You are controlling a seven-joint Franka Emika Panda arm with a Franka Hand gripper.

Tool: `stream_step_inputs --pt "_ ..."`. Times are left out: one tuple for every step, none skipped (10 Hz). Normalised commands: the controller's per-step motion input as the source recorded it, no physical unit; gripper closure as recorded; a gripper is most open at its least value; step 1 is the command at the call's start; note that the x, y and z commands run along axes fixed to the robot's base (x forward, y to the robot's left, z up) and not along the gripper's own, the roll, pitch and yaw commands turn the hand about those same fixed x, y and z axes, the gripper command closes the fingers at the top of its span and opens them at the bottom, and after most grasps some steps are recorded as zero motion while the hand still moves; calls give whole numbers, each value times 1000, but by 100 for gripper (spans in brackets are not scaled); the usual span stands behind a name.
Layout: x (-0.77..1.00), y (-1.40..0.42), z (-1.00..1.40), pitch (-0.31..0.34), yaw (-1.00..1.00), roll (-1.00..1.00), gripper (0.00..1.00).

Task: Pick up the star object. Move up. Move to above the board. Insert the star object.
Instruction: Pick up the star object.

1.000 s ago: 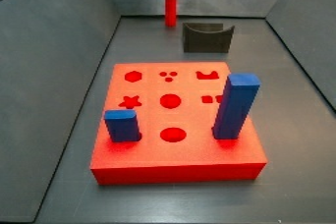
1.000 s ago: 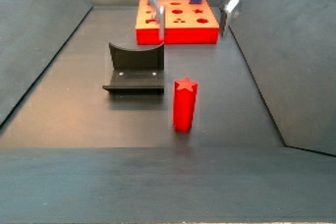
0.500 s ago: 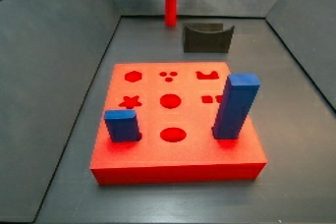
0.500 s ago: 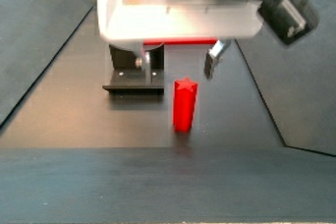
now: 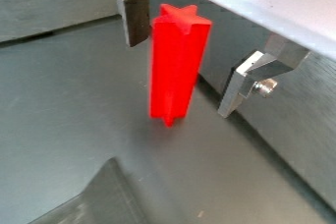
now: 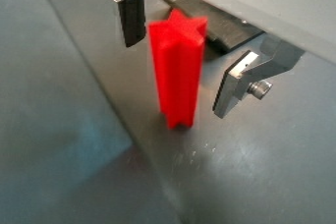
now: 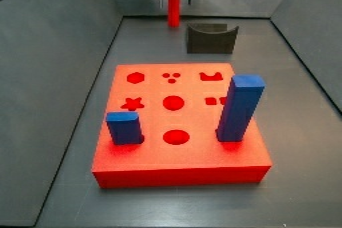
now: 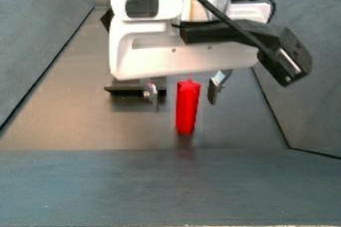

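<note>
In a side view, one short blue block [image 7: 123,128] is seen near the left edge of the board [image 7: 181,162], and one tall blue block [image 7: 239,108] near its right edge. The middle holes are left open. At the far end of the floor, one star object [image 7: 174,9] stands upright. The gripper [image 5: 197,56] is set around it, fingers [image 5: 133,17] wide, with gaps on both sides. One fixture [image 7: 211,38] is just to the right.

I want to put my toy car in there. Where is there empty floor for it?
Bare grey floor lies in front of the board, and between the board and the fixture. The far end is crowded: the gripper is open around the star object, beside the fixture.
</note>
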Motion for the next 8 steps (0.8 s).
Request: stream_step_inputs --pt "0 0 0 0 0 0 0" --pt "0 0 0 0 0 0 100" --pt "0 0 0 0 0 0 100" --pt "0 0 0 0 0 0 100" --pt "0 0 0 0 0 0 100" --pt "0 0 0 0 0 0 100" --pt "0 0 0 0 0 0 100" --pt "0 0 0 0 0 0 100"
